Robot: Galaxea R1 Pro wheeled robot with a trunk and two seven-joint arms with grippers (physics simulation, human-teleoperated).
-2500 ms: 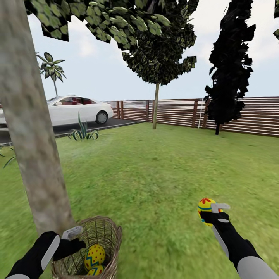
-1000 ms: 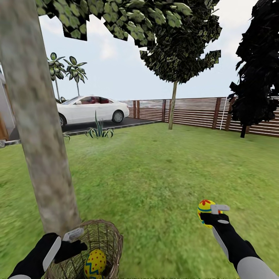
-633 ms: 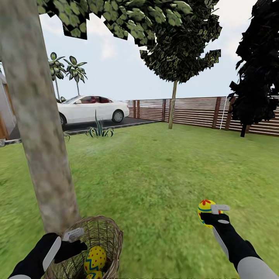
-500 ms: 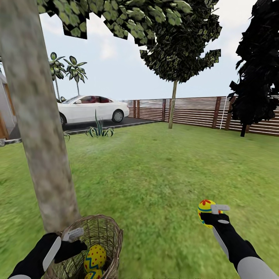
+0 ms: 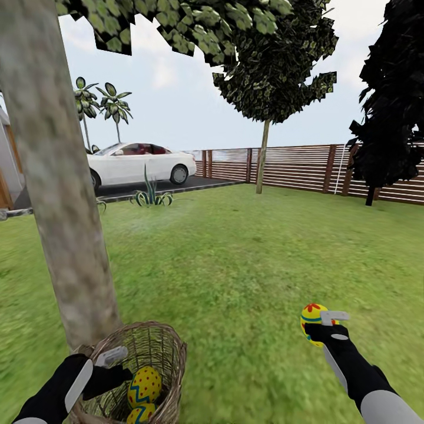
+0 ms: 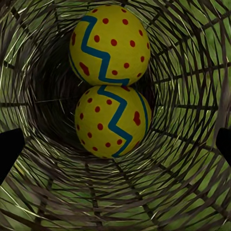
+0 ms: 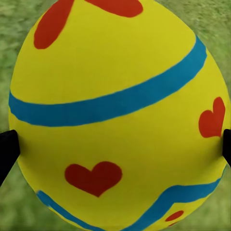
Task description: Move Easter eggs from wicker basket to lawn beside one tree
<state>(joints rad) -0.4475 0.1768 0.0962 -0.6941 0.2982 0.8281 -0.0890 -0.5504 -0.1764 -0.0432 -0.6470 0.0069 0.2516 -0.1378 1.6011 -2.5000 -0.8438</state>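
Note:
A brown wicker basket (image 5: 168,353) stands on the lawn (image 5: 235,259) at the foot of the thick mottled tree trunk (image 5: 65,206). Two yellow eggs with red dots and blue zigzags lie in it, one (image 5: 144,386) above the other (image 5: 140,414); the left wrist view shows them as an upper egg (image 6: 109,44) and a lower egg (image 6: 113,120). My left gripper (image 5: 112,362) hangs open over the basket's near rim, its dark fingertips (image 6: 9,149) wide apart. My right gripper (image 5: 323,323) is shut on the third egg (image 5: 312,317), yellow with red flower and teal band (image 7: 115,110), above the grass at the right.
A thin-trunked tree (image 5: 262,156) and a dark cypress (image 5: 388,106) stand far back by the slatted wooden fence (image 5: 300,168). A white car (image 5: 138,164) is parked on the driveway beyond a spiky plant (image 5: 150,194). Open grass lies between basket and fence.
The head view has swung left and shifted a little, so trunk and basket sit differently in it. Both arms hold their poses; the right gripper keeps its egg.

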